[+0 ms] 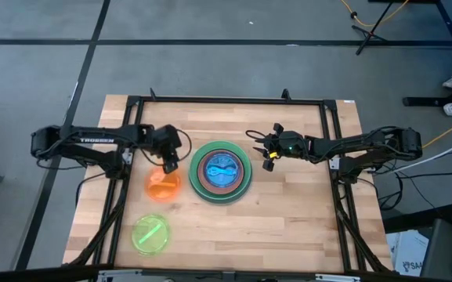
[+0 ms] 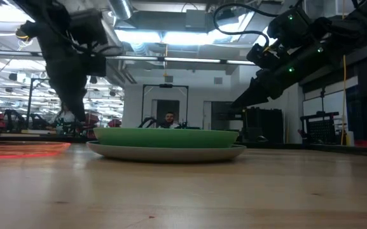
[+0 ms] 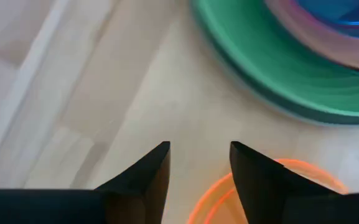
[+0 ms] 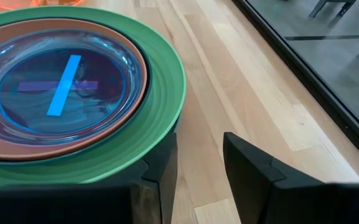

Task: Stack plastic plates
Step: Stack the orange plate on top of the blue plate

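A stack of plates [image 1: 222, 172] stands at the table's middle: a grey plate [image 2: 170, 152] lowest, then a light green plate [image 4: 160, 81], a terracotta plate [image 4: 126, 118] and a translucent cyan plate [image 4: 61, 81] on top. An orange plate [image 1: 163, 186] lies flat to its left, and a yellow-green plate [image 1: 151, 233] lies nearer the front edge. My left gripper [image 3: 199, 168] is open and empty, above the orange plate's far rim [image 3: 279, 177]. My right gripper [image 4: 198, 162] is open and empty, just right of the stack. I also see a dark teal and a pink plate in the stack.
A black frame [image 1: 226, 100] runs round the table's edges. Bare wood lies at the front right [image 1: 304, 227]. In the low view a person [image 2: 168, 119] shows far behind the stack.
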Robot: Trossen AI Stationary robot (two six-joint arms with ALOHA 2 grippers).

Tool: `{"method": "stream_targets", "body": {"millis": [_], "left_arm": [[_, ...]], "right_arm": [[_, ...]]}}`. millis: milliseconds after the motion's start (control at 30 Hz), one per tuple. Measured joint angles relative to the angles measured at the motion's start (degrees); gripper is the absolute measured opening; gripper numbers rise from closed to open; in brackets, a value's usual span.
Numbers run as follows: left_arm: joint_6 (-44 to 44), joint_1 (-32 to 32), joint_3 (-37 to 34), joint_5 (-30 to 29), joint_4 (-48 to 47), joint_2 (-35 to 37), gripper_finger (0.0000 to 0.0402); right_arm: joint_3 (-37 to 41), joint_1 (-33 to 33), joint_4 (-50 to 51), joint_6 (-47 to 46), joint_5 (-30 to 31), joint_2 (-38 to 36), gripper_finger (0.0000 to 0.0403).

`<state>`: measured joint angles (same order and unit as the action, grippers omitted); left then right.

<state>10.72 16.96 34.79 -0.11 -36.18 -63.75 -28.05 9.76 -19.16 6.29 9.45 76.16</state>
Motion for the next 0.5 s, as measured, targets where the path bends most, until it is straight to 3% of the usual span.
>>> {"method": "stream_targets", "body": {"millis": [200,500], "left_arm": [[-4.0,6.3,0.0,10.4,-1.5,-0.3,0.0163],[-5.1,8.5,0.2,17.1,-3.0,-8.6,0.0161]], "right_arm": [[0.0,0.0,1.2,0.0,0.0,0.0,0.0121],[0.0,0.0,1.1,0.2,0.0,0.0,0.0121]]}}
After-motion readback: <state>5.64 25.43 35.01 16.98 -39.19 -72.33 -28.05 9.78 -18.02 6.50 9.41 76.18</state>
